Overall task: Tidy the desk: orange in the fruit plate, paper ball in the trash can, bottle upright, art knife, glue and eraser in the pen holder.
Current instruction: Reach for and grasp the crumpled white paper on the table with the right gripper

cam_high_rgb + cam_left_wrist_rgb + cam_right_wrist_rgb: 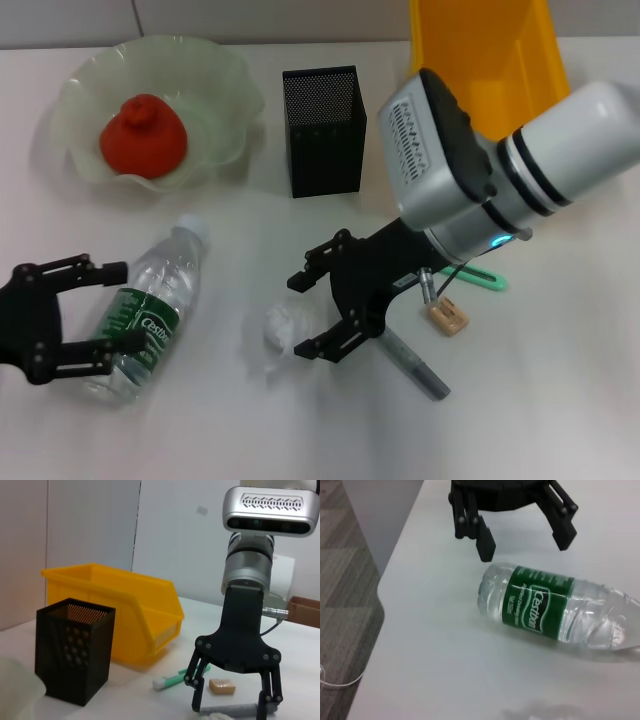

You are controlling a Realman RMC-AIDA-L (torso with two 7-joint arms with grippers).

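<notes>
The trash can (487, 55) runs off the head view's top edge, its far end unseen. The right arm covers part of the grey pen-like tool (412, 362) beside the eraser (446, 316). The bottle (555, 610) loses its cap at the right wrist view's edge.

Grey carpet (345, 580) beside the table; a cardboard box (304, 611).

One orange (143, 137) is counted, one plate (225, 80), one bottle (148, 308), one paper ball (284, 328) — just beside the right gripper (308, 314) — one eraser (446, 316), one mesh holder (323, 131) and one yellow bin (490, 55). Two grippers are seen — the left (108, 307) by the bottle.
</notes>
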